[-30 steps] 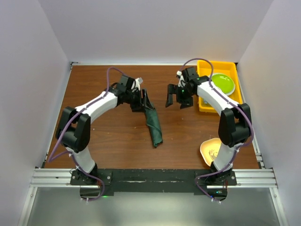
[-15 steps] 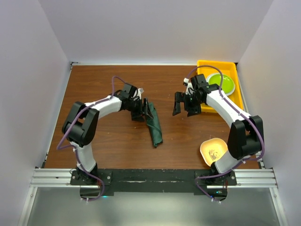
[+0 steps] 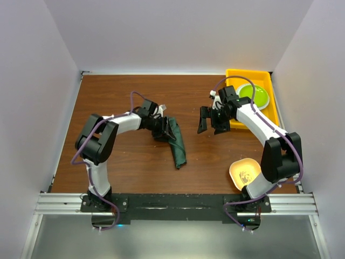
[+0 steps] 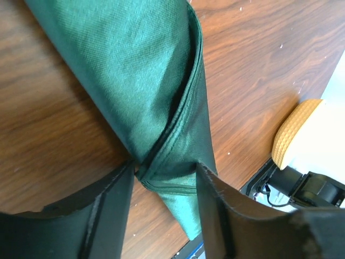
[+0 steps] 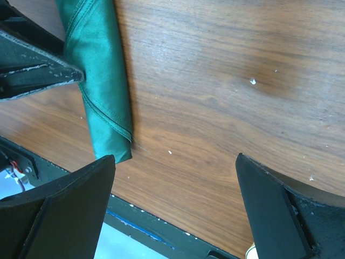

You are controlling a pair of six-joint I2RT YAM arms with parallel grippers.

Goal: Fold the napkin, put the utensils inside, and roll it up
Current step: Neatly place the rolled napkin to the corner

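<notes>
Near the centre of the counter (image 3: 113,97), the green napkin (image 3: 178,148) lies as a narrow roll, spoon unseen, task seemingly near done. Left gripper (image 4: 161,181) straddles its end, grip unclear; right gripper (image 3: 210,123) spread, empty.

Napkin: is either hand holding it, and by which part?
The left hand straddles the napkin near its far end, fingers touching it; a firm grip cannot be told. The right hand is open, empty.
</notes>
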